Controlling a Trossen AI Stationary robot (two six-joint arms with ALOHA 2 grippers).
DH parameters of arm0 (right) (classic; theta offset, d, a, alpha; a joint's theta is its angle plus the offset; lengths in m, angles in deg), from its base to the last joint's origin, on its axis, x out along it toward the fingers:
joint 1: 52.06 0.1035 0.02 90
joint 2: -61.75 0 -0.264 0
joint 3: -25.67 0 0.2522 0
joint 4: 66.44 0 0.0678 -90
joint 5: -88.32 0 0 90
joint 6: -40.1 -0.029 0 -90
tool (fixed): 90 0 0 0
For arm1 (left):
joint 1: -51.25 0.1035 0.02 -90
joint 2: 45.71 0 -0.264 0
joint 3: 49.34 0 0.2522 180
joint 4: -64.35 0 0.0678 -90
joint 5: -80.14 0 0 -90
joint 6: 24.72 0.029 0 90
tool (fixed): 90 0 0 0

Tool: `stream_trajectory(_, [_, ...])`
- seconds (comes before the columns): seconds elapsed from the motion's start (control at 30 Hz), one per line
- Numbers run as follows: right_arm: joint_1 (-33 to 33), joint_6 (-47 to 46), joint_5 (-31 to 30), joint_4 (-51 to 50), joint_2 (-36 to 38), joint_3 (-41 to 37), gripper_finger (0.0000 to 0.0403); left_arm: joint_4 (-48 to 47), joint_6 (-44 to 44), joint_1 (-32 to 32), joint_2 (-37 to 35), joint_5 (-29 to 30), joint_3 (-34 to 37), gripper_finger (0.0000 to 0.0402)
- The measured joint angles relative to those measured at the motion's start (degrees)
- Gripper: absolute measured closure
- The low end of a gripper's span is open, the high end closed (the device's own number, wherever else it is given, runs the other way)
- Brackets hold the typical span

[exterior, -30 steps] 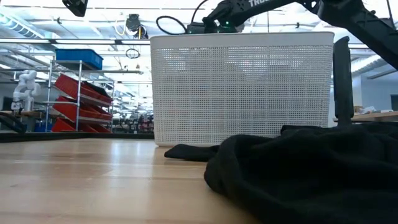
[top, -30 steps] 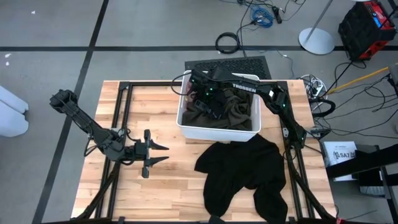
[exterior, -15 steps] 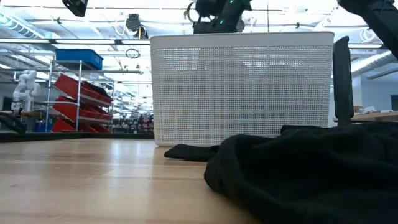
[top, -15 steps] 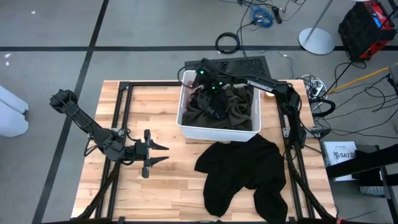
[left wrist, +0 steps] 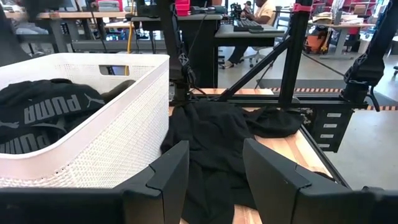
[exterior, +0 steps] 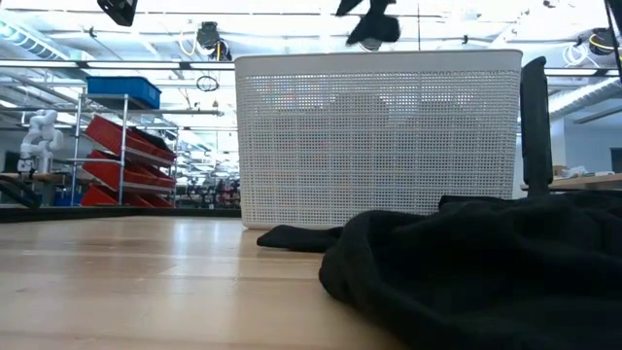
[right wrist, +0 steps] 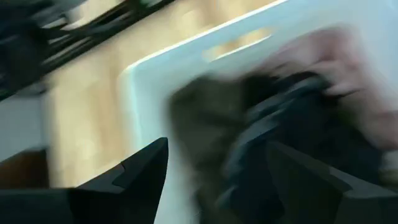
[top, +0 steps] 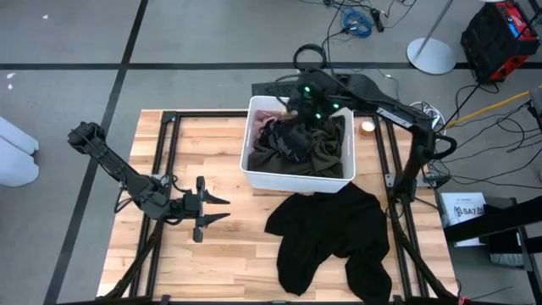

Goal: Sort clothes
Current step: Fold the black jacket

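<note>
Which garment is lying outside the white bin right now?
The large black garment, spread on the wooden table in front of the bin; the others sit inside.

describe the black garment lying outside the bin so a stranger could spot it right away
On the wooden table, find the white bin. Next to its long side lies the black garment, spread loose on the bare wood. Unlike the olive-green garment and the other clothes heaped in the bin, it lies alone, outside it.

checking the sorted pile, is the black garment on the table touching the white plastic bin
Cannot tell. In the high view the black garment reaches the white plastic bin's front wall, but neither it nor the low view shows contact or a gap plainly.
</note>
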Motion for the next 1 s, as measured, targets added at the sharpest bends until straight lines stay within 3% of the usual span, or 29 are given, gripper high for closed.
stream_trajectory(0.13, [5.5,-1.1,2.5,-7.2,3.1,0.0,0.0144,0.2,-0.1,0.0,0.0,0.0,0.0,0.024])
stream_trajectory(0.27, [15.9,-3.5,1.5,-10.6,5.1,0.0,0.0144,0.3,-0.1,0.0,0.0,-1.9,0.0,0.024])
stream_trajectory(0.37, [24.9,-10.1,-3.3,-11.8,5.5,0.0,0.0144,0.3,-0.1,0.0,0.0,-2.5,0.0,0.024])
stream_trajectory(0.53, [40.7,-23.3,-16.4,-17.4,5.3,-1.6,0.0144,0.3,-1.1,0.0,0.0,-2.6,0.0,0.024])
stream_trajectory(0.73, [57.4,-41.4,-24.9,-14.3,5.2,-13.7,0.0144,0.3,-1.4,0.0,0.0,-2.6,0.0,0.024])
stream_trajectory(1.0, [72.1,-68.5,-26.0,8.4,5.1,-38.0,0.0144,0.3,-1.4,0.0,0.0,-2.6,0.0,0.024])
